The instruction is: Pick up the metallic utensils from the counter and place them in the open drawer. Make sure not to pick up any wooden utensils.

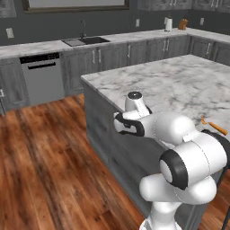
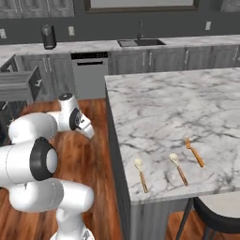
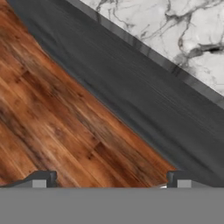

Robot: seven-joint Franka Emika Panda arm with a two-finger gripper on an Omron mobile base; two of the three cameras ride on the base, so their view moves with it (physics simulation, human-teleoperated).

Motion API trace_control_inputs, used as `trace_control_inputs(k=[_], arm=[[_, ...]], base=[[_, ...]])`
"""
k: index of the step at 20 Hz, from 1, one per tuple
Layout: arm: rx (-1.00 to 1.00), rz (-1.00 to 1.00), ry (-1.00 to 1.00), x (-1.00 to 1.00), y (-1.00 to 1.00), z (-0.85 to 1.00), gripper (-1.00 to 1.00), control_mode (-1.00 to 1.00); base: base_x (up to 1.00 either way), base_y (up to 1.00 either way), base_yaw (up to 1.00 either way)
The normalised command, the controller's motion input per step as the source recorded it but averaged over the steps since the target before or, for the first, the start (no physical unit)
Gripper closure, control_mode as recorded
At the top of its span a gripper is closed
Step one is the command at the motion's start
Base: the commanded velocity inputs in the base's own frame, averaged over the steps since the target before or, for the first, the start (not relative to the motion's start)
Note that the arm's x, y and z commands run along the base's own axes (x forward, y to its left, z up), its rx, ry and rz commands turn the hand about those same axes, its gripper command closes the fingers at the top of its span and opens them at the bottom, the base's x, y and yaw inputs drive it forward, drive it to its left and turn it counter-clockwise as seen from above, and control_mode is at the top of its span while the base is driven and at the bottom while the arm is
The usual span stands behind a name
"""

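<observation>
The orange-handled fork lies near the front right of the white marble counter, and it also shows as the fork at the counter's right edge. Two wooden spoons lie left of it, near the front edge. The knife is out of view. My gripper is open with nothing between its fingertips. It hangs over the wood floor, beside the island's grey side panel. The hand sits left of the counter. The open drawer juts out at the far left.
A steel-fronted dishwasher and a sink line the back worktop. A dark stool seat stands under the island's near right corner. Open wood floor spreads left of the island.
</observation>
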Motion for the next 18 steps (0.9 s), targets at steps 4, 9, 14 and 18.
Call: trace_control_inputs(k=[4, 9, 14, 18], arm=[[0.0, 0.0, 0.0, 0.0, 0.0, 0.0, -1.0, 1.0], [0.0, 0.0, 0.0, 0.0, 0.0, 0.0, -1.0, 1.0], [0.0, 0.0, 0.0, 0.0, 0.0, 0.0, -1.0, 1.0], [0.0, 0.0, 0.0, 0.0, 0.0, 0.0, -1.0, 1.0]], base=[[-1.0, -1.0, 0.01], [-0.61, -1.0, -0.19], [-0.26, -1.0, -0.32], [-1.0, -1.0, -0.04]])
